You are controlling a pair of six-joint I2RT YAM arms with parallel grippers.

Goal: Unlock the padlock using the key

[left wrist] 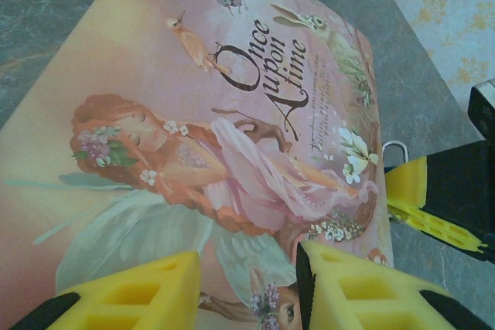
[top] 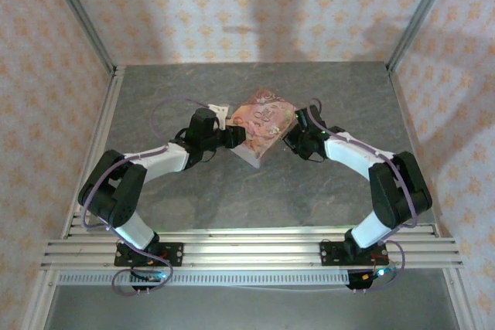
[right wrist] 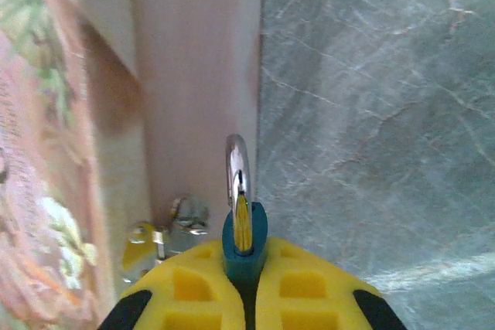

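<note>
Where the gray, marble-veined tabletop [top: 232, 199] spreads between patterned walls, the two arms reach inward from their bases at the near edge and meet at a pink box [top: 263, 125] lying near the middle. The box sits cornerwise in the overhead view. Its cover carries a painted red-haired figure in a pink dress, birds, a hare and the title "Once upon a time". The left gripper [top: 238, 139] is at the box's left edge. In its own wrist view the left gripper [left wrist: 249, 268] has its yellow fingers [left wrist: 155, 287] set a moderate gap apart, with the illustrated cover showing between them. I cannot tell whether they touch the cover. The right gripper [top: 292, 138] is at the box's right edge. In its wrist view the right gripper [right wrist: 246, 260] has its yellow fingers [right wrist: 302, 287] closed narrowly on the blue body of the padlock [right wrist: 244, 237]. The padlock stands upright with its silvery shackle [right wrist: 237, 164] pointing away from the fingers, just beside the box's pink side wall. A small silvery metal fitting [right wrist: 186, 216] sits on that wall, just left of the padlock. Whether the shackle passes through it cannot be told.
</note>
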